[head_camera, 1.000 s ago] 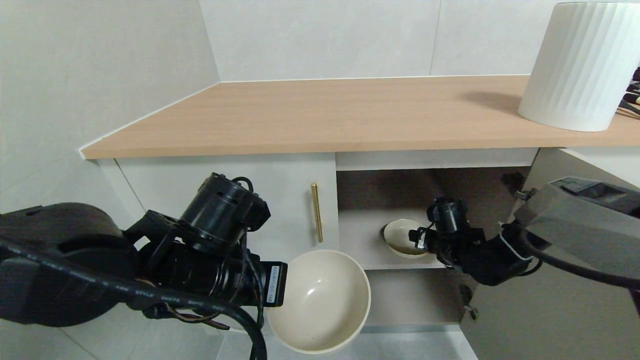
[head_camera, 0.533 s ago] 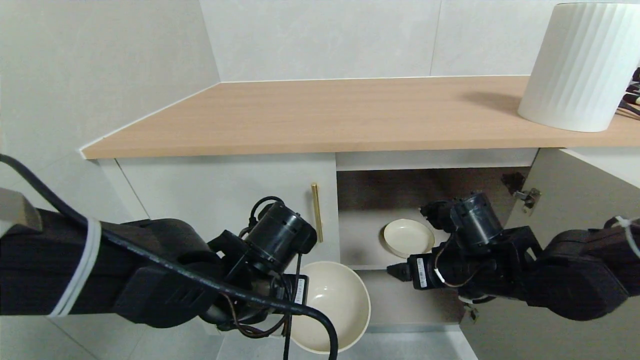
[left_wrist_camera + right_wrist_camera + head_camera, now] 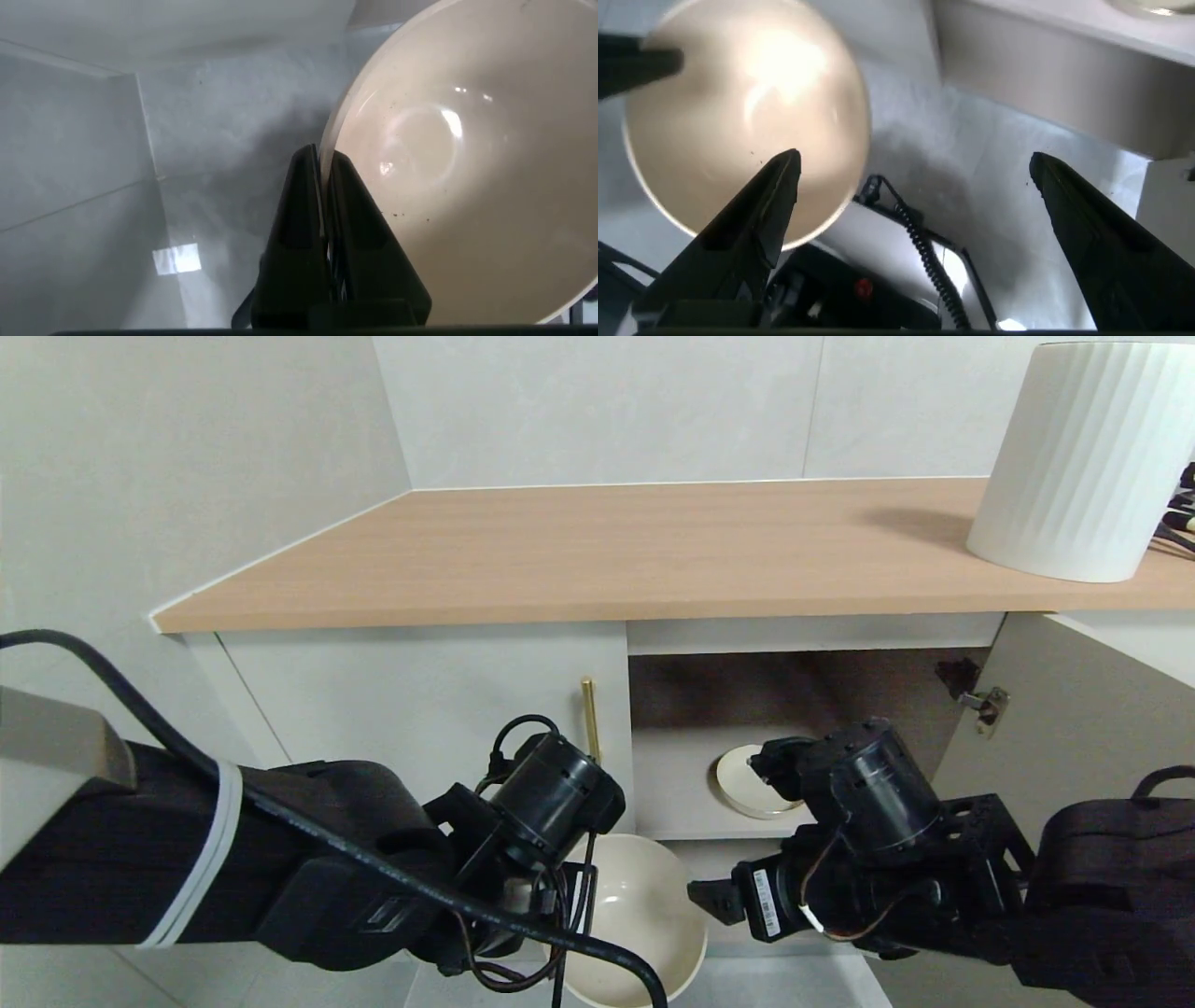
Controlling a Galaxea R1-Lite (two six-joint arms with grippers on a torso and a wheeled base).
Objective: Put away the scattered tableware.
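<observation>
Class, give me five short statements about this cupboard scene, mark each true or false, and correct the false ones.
1. The left tool is shut on the rim of the bowl. True.
2. The right tool is shut on a spoon. False: it is open and empty.
3. A plate lies on the cupboard shelf. True.
4. Both cupboard doors are shut. False: the right door stands open.
5. The white ribbed container stands on the countertop. True.
</observation>
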